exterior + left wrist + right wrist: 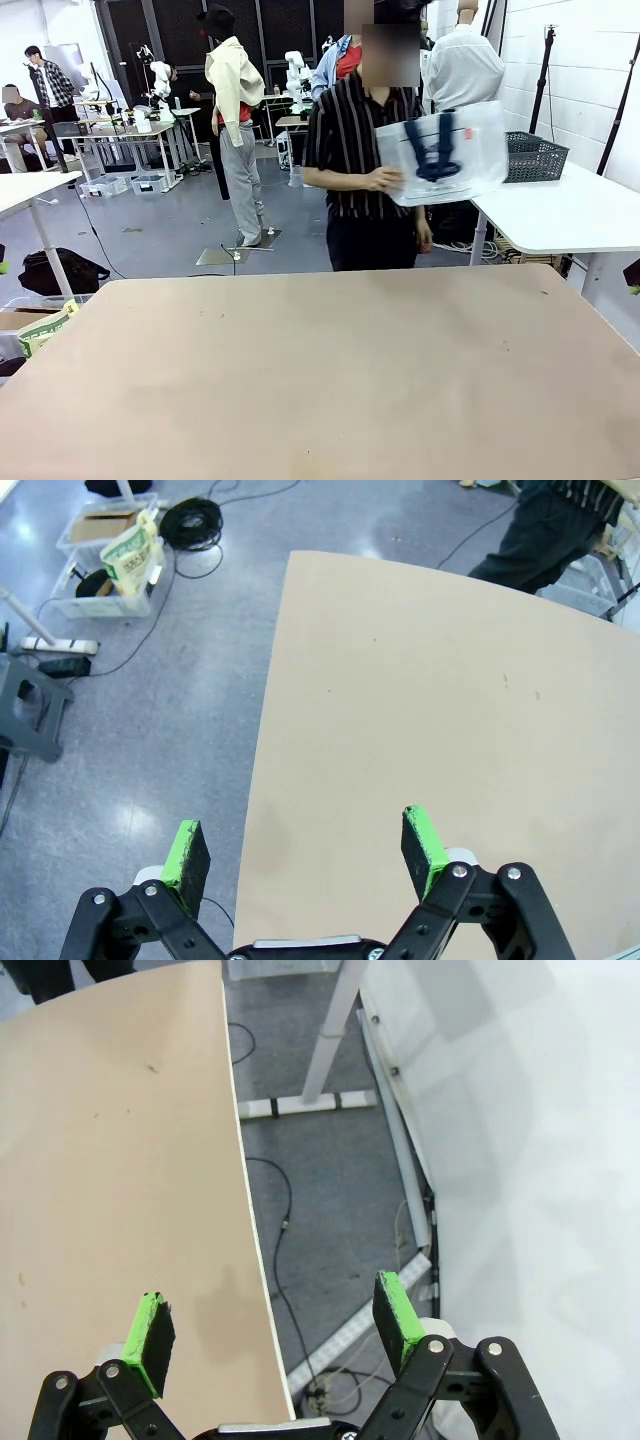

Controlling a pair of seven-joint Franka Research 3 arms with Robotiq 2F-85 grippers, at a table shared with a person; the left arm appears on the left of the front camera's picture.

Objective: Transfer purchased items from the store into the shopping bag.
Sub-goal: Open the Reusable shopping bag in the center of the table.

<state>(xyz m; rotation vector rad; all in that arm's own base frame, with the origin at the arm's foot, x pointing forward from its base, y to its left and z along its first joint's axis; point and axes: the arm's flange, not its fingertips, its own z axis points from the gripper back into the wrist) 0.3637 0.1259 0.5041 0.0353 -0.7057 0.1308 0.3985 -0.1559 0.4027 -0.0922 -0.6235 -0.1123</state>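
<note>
Your left gripper [303, 845] is spread wide with nothing between its green pads [187, 850]. It hangs over the side edge of the tan table [430, 680]: one finger is above the grey floor and the other above the table top. Your right gripper [272, 1320] is just as wide apart and just as empty. It straddles the table's [110, 1140] opposite edge, with one pad over the top and one over the floor and its cables.

The shopping bag [445, 150] is well away from both grippers, beyond the far edge of the table. A person [360, 150] standing there holds it up at chest height, with one hand [385, 180] on its lower corner (the navy handles hang down its front). It sits towards your right gripper's side.

The store basket [535, 157] is farther off on that same side, standing on a white table [570, 215] behind the person. The bag's edge overlaps it, and you cannot tell what it holds.
</note>
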